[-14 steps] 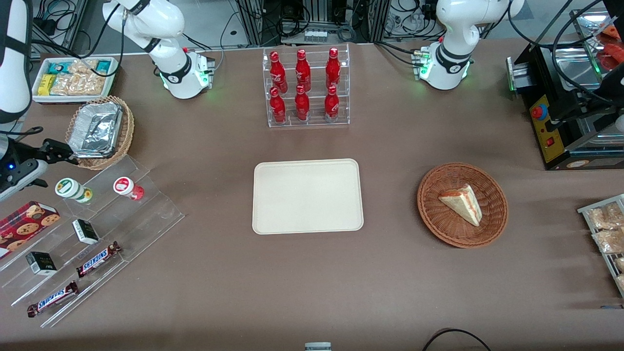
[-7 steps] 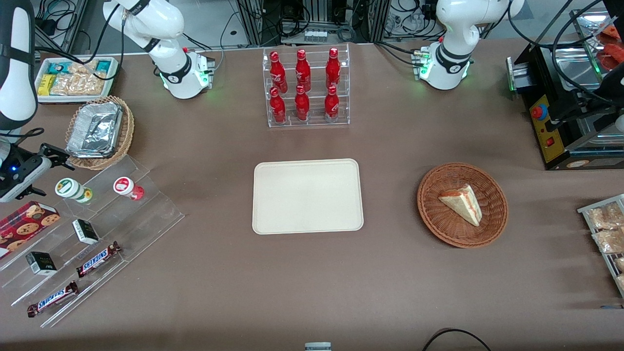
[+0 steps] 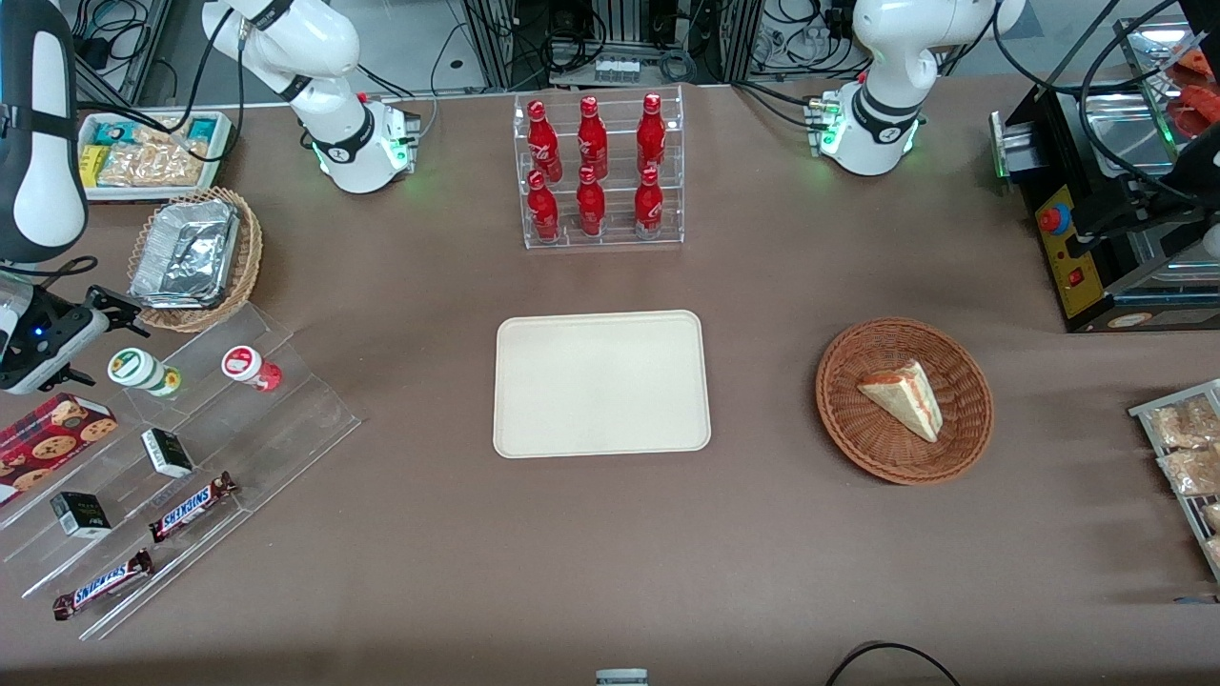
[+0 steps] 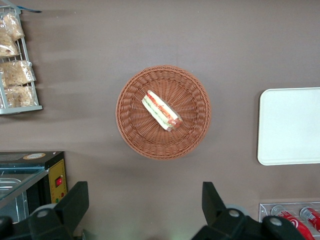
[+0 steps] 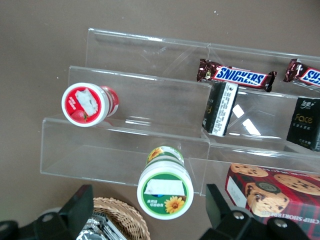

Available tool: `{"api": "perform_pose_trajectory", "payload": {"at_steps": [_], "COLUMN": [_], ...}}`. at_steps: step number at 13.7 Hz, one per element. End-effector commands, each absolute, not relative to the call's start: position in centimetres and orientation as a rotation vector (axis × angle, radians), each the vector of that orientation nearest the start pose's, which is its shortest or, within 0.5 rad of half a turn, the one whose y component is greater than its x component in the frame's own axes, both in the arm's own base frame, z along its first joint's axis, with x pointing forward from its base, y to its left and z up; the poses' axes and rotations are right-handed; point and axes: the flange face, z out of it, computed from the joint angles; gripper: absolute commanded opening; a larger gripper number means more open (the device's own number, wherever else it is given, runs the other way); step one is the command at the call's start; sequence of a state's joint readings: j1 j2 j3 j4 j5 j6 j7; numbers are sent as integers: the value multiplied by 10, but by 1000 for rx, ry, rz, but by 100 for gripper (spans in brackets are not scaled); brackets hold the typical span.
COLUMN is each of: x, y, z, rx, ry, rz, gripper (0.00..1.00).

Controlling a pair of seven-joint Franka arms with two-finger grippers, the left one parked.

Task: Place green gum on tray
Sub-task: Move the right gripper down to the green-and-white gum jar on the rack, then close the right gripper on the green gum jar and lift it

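Observation:
The green gum (image 3: 133, 368) stands on the top step of a clear acrylic stand (image 3: 291, 419) at the working arm's end of the table. In the right wrist view its white lid ringed in green (image 5: 165, 189) faces the camera. My right gripper (image 3: 110, 345) hovers well above it, open, with the fingers (image 5: 80, 206) apart and not touching it. The cream-beige tray (image 3: 601, 383) lies bare at the table's middle, well apart from the gum; it also shows in the left wrist view (image 4: 290, 125).
A red-lidded canister (image 3: 246, 365) stands near the green gum on the next step down. The lower steps hold black boxes (image 5: 220, 109) and Snickers bars (image 3: 191, 507). A cookie box (image 3: 52, 433) and a wicker basket with a foil tray (image 3: 191, 257) flank the gripper. A cola rack (image 3: 600, 171) and a sandwich basket (image 3: 904, 400) stand elsewhere.
My right arm has shifted and the gripper has come a little closer over the green gum. The gum and the other things have not moved.

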State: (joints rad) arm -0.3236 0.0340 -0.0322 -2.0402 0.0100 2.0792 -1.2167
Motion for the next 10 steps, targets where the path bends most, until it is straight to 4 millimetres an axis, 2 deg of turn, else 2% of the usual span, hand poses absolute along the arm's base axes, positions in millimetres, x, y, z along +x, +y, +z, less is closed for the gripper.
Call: {"api": "perform_pose_trajectory", "payload": {"at_steps": [1, 9, 10], "x": [515, 516, 517], "y": [-208, -210, -210], "z": [409, 381, 380], "rx": [-2854, -2862, -2867], "ry": [-1321, -1343, -1346], "rz": [-53, -72, -80], "gripper": [100, 100, 95]}}
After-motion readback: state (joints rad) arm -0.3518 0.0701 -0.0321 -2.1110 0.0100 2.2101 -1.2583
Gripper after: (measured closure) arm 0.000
